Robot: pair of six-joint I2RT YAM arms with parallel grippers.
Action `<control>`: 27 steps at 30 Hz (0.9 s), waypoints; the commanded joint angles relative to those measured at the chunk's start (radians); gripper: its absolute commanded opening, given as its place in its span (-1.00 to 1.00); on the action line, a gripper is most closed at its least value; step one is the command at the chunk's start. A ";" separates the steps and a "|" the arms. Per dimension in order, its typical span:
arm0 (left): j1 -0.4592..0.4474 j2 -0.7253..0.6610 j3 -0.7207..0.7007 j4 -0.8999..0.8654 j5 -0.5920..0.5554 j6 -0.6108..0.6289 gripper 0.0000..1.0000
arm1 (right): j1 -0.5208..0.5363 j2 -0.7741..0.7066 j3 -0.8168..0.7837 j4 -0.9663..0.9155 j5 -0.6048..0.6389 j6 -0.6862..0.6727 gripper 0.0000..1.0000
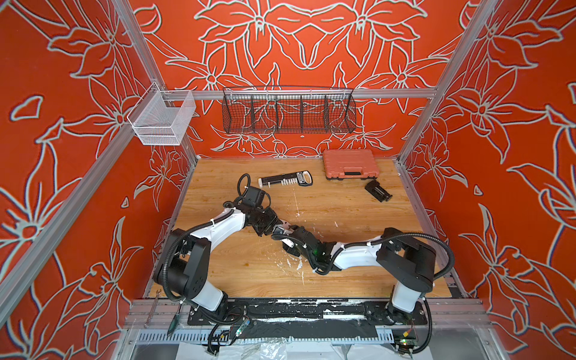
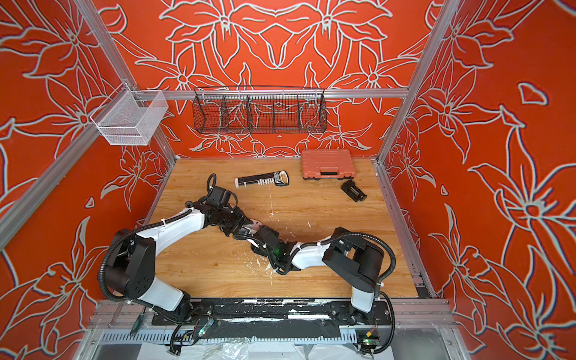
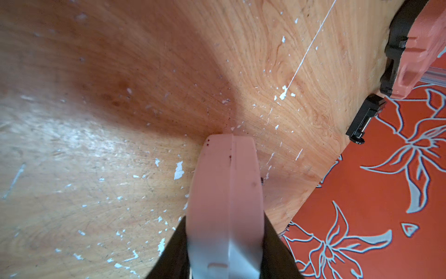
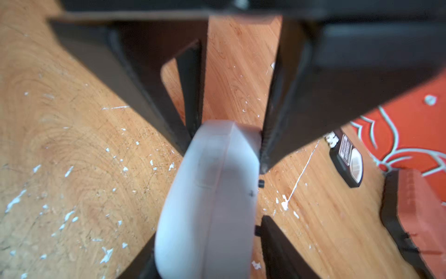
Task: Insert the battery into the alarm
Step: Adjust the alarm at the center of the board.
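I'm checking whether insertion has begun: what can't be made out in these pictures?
1. The battery: shows in no view.
2. The alarm dial and back recess: wrist views show only its edge; the left hand and right hand mostly cover it in both top views.
3. Right hand's grip: right wrist view is blurred, contact with the alarm unclear.

The left arm point(image 1: 218, 226) and right arm point(image 1: 355, 259) match — white shells, black joints, ribbed black cables point(image 1: 452, 257) held by white zip ties.
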 commanded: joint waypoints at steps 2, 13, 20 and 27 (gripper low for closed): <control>-0.006 0.008 0.020 -0.020 0.025 0.011 -0.36 | -0.002 -0.005 0.015 0.000 0.016 0.015 -0.06; 0.003 -0.065 0.071 -0.072 -0.054 0.079 0.31 | -0.006 -0.067 -0.008 -0.046 -0.067 0.041 -0.17; 0.070 -0.135 0.070 -0.117 -0.081 0.164 0.35 | -0.055 -0.141 0.011 -0.198 -0.250 0.126 -0.18; 0.104 -0.175 0.067 -0.149 -0.102 0.246 0.36 | -0.162 -0.166 0.107 -0.397 -0.504 0.215 -0.18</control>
